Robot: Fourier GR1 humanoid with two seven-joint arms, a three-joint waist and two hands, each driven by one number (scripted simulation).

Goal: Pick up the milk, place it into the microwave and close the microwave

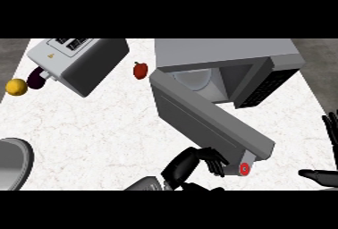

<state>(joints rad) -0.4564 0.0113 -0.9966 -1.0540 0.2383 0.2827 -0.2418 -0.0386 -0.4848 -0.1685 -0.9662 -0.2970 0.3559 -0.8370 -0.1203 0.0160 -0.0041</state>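
Head view shows black fingers [213, 164] curled inward at about 5 o'clock, their tips against the left side of the small white milk bottle with a red cap [243, 169]. Whether the thumb closes on the far side I cannot tell, since the bottle's body is mostly hidden. They belong to the left hand [191, 163], whose grey forearm [146, 184] enters from 6 o'clock. The milk bottle stands on the white speckled stone counter [99, 125], not yet in the oven, and it sits right at the free end of the grey microwave door [208, 118], seemingly tucked just under that corner. The door is swung wide and runs from its hinge down towards 5 o'clock. Beyond it, at 1 o'clock, the grey box microwave [224, 51] gapes open with its pale round turntable [192, 80] showing inside. The right hand [328, 129] rests at 3 o'clock by the edge, fingers straight and spread. The main risk, as I judge it, is the door: lifting the bottle straight up could knock the cap against the door's corner and tip it out of the fingers, so it likely needs drawing clear towards 6 o'clock first. The path to the cavity then has to go round or over the door. Well apart at 11 o'clock sit a white-and-grey boxy toaster [79, 62], a red fruit [139, 70], a yellow lemon [16, 86] and a dark purple object [35, 79], none in the way.
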